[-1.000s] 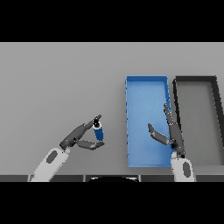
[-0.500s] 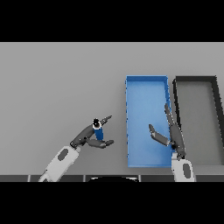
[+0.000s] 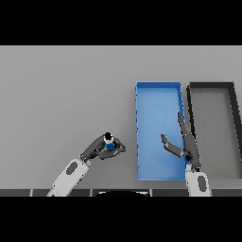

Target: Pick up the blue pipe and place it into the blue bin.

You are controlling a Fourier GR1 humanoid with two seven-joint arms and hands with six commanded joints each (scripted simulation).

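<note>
Blue pipe [image 3: 109, 143] — a short blue cylindrical piece with a dark cap at its far end — sits in the left robot hand [image 3: 100, 149], whose fingers and thumb curl round it from either side so that the body is pinched and the capped end stands free above the grip. It appears to be held upright rather than lying flat, probably because a side pinch on so short a piece leaves the ends clear for setting it down. Whether it is lifted clear of the flat grey desk [image 3: 66, 94] or just touching it cannot be told from the head view.

To the right of the pipe, near but apart from it, lies the shallow rectangular blue bin [image 3: 158, 87], long side running near to far; the left robot hand is level with the bin's near half, so a sideways carry to the right over the left wall looks like the natural route. Just beside the blue bin, further right, stands a dark grey rectangular bin [image 3: 210, 86] of similar shape — not the target.

The right robot hand [image 3: 182, 144] hovers over the near right part of the blue bin, fingers straight and spread with the thumb held apart, holding nothing. Its position there may crowd the drop, so the far or left part of the bin seems the safer spot.
</note>
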